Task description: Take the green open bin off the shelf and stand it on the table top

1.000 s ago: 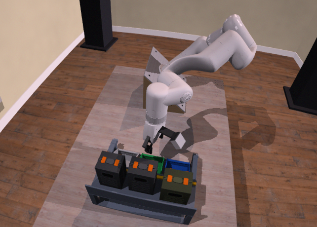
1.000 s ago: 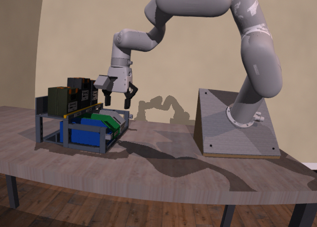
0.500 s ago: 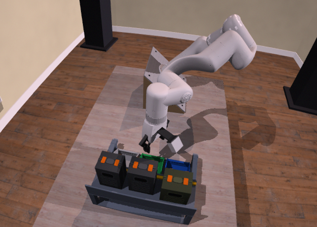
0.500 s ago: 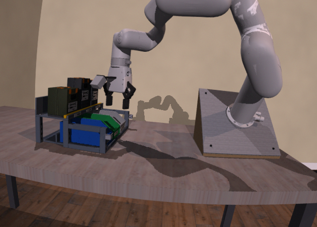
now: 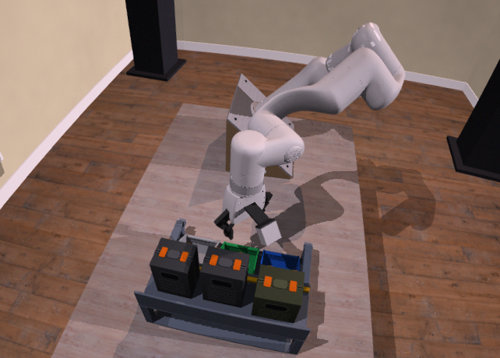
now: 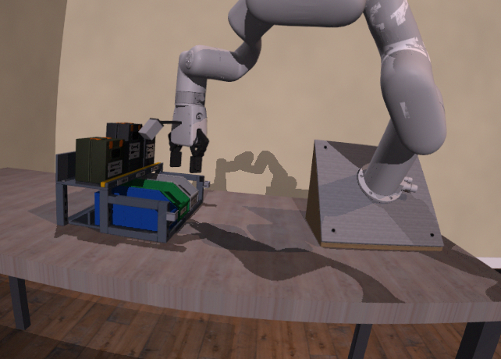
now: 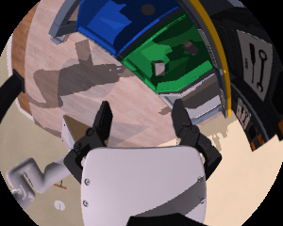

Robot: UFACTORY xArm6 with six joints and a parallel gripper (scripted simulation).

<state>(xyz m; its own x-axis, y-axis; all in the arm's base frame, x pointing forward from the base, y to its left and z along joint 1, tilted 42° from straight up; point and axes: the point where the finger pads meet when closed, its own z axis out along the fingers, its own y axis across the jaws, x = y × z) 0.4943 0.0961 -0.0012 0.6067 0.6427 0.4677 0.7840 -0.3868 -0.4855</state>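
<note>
The green open bin (image 5: 241,250) (image 6: 170,191) (image 7: 170,56) sits on the lower level of the grey shelf (image 5: 218,314) (image 6: 61,193), between a blue bin (image 5: 280,259) (image 6: 133,209) (image 7: 117,9) and a grey bin (image 5: 194,241) (image 6: 184,183). Its open front faces the arm's base. The wrist view shows small grey parts (image 7: 159,68) inside it. My gripper (image 5: 237,225) (image 6: 186,162) (image 7: 141,106) is open and empty. It points down and hangs a little above the front edge of the green and grey bins, touching nothing.
Two black closed boxes (image 5: 173,267) (image 5: 223,273) and an olive one (image 5: 278,291) stand on the shelf's top level, partly covering the bins from above. A yellow rail (image 7: 208,25) runs along the shelf front. The arm's wedge mount (image 6: 364,201) stands further along the table.
</note>
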